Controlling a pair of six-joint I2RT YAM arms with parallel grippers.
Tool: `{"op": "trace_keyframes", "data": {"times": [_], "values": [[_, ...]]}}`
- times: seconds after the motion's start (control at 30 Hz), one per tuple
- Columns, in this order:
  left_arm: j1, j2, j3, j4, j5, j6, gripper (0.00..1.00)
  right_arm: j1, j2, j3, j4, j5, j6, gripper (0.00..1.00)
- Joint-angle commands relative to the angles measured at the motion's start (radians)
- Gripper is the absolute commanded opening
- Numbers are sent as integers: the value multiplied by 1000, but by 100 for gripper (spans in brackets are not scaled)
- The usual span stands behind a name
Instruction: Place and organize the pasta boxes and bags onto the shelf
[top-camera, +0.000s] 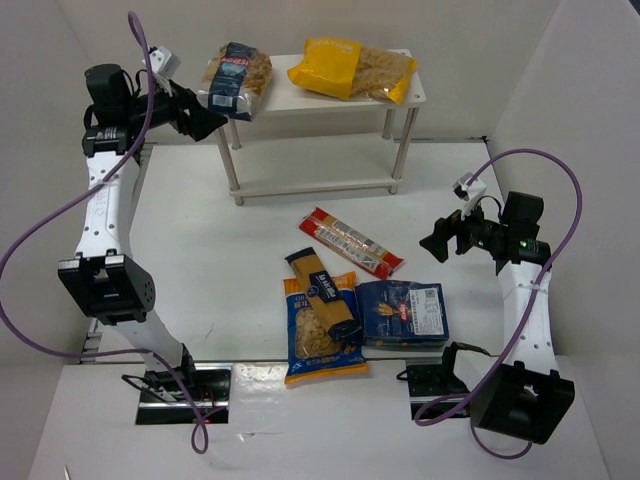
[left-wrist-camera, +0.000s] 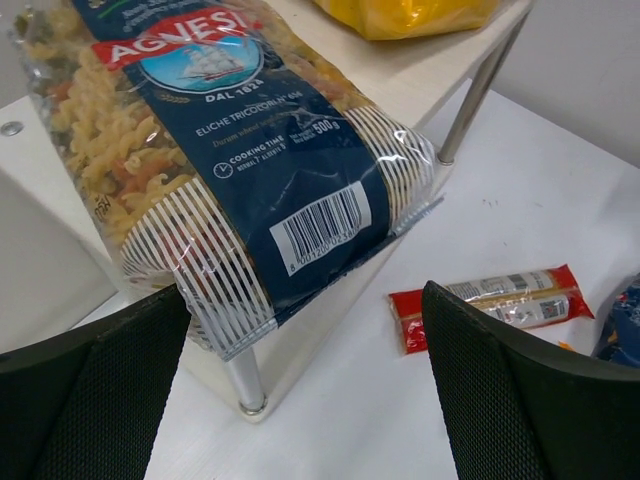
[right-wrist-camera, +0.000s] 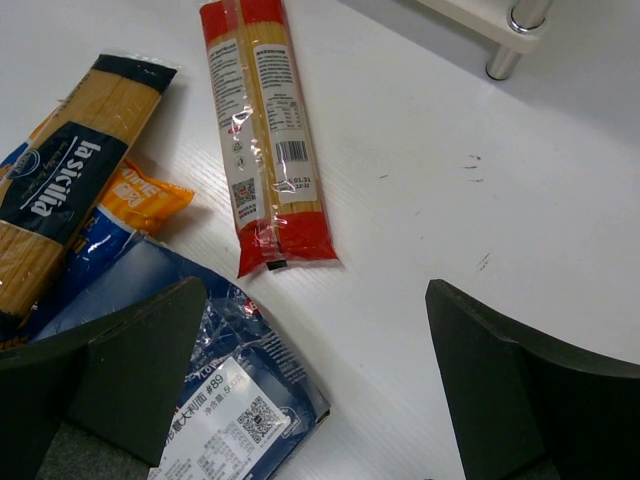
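Note:
The white shelf (top-camera: 285, 98) stands at the back. On its top board lie the clear bag with dark blue label (top-camera: 237, 78) at the left end and the big yellow bag (top-camera: 352, 68). My left gripper (top-camera: 205, 118) is open and empty just left of the clear bag (left-wrist-camera: 230, 150), whose end overhangs the shelf corner (left-wrist-camera: 420, 80). On the table lie the long red-clear packet (top-camera: 352, 243), the long yellow box (top-camera: 322, 290) on top of the blue-orange bag (top-camera: 320, 345), and the flat dark blue pack (top-camera: 402, 312). My right gripper (top-camera: 437, 243) is open above the dark blue pack's corner (right-wrist-camera: 220, 400).
White walls enclose the table on the left, back and right. The shelf's lower board (top-camera: 320, 185) holds nothing. A shelf leg (right-wrist-camera: 505, 55) shows at the top of the right wrist view, with the red-clear packet (right-wrist-camera: 262, 150) to the left of it.

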Motion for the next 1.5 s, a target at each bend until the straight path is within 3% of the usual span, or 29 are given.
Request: {"op": "trace_keyframes", "data": {"times": [0.0, 0.5, 0.6, 0.87, 1.1, 1.3, 1.47], "values": [[-40, 23, 59, -14, 50, 41, 100, -7, -11, -3, 24, -12, 3, 100], [-111, 89, 179, -141, 79, 125, 100, -7, -11, -3, 24, -12, 3, 100], [-111, 74, 179, -150, 30, 125, 100, -7, -11, -3, 24, -12, 3, 100], [-111, -225, -149, -38, -264, 81, 100, -7, -42, -3, 24, -32, 3, 100], [-82, -518, -416, -1, -739, -12, 100, -7, -51, 6, 24, -32, 23, 100], [-82, -669, -595, -78, -905, -91, 100, -7, -51, 15, 34, -21, 56, 100], [-82, -761, -753, -132, -939, -71, 100, -7, -60, 6, 95, 84, 168, 100]]}}
